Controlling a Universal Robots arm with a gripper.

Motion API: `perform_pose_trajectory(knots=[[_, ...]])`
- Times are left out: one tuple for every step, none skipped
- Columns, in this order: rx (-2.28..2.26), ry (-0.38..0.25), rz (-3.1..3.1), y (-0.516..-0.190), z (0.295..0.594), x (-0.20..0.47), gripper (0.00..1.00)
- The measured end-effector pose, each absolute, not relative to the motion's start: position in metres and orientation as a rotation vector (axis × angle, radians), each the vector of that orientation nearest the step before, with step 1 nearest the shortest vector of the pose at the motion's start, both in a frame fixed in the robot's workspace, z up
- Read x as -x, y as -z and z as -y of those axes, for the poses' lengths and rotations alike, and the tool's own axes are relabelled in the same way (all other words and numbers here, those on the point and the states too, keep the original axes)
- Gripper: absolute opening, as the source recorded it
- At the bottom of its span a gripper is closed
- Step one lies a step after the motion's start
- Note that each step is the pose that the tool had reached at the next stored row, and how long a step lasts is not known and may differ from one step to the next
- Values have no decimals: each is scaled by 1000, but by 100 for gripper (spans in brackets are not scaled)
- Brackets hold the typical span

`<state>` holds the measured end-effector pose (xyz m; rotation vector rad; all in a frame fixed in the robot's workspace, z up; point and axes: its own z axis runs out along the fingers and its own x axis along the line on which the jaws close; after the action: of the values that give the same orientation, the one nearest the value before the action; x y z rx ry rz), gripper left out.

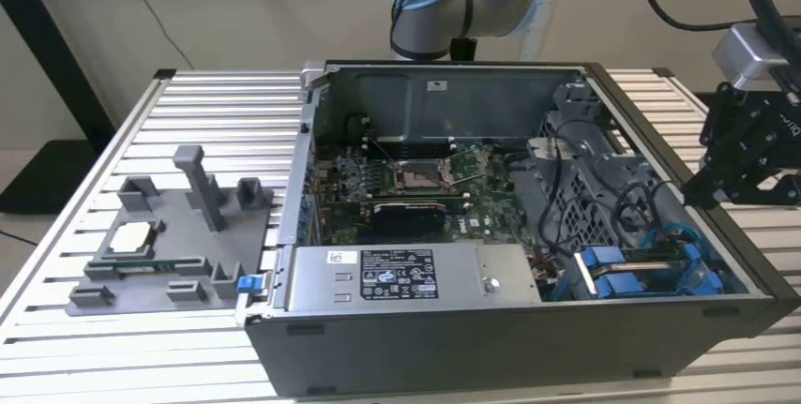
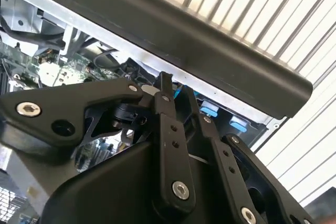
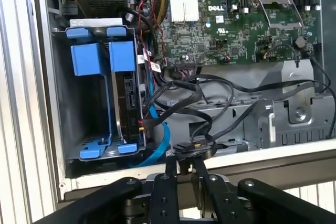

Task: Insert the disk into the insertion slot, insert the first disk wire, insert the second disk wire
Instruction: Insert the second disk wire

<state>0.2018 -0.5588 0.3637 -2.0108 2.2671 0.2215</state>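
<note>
Pincer: our gripper (image 3: 185, 160) hangs just over the near rim of the computer case (image 1: 501, 348), jaws narrow and, as far as we can judge, pinched on the black plug (image 3: 191, 151).
Why so narrow: the plug is small and flat, so we take it that a tight grip at the fingertips keeps it from twisting.
Black wire (image 3: 220, 121): it runs from the plug back into the bundle of loose cables draped over the grey metal bracket, slack enough to be carried about.
Disk (image 3: 128, 98): it stands on edge in its blue carrier, already inside the drive cage (image 3: 73, 114), its connector end turned toward the cables, which we read as the reason the wires can reach it.
Insertion slot (image 3: 130, 148): this is the bay on the motherboard's side of the cage, and the disk occupies it; the bay beside it holds blue fittings and no drive.
Blue cable (image 3: 160, 137): it curls out from beside the disk's end; we cannot tell whether it is seated there.
Motherboard (image 3: 236, 35): it lies beyond the cables, well apart from the pincer.
State of the work: we judge the disk step done, while the plug in our grip is apart from the disk, not yet pushed home.
</note>
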Motion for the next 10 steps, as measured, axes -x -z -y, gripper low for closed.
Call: perform_pose_trajectory(knots=[[2009, -222, -2268, -364, 559, -202, 0], [2009, -222, -2268, -364, 559, -202, 0], [2009, -222, -2268, -364, 559, -202, 0], [2009, -222, -2268, -364, 559, -202, 0], [2009, -222, -2268, -364, 559, -202, 0], [2009, -222, -2268, -364, 559, -202, 0], [2009, -222, -2268, -364, 559, -202, 0], [2009, -222, -2268, -364, 559, -202, 0], [2008, -222, -2268, -364, 559, -202, 0], [2008, -222, -2268, -364, 559, -202, 0]])
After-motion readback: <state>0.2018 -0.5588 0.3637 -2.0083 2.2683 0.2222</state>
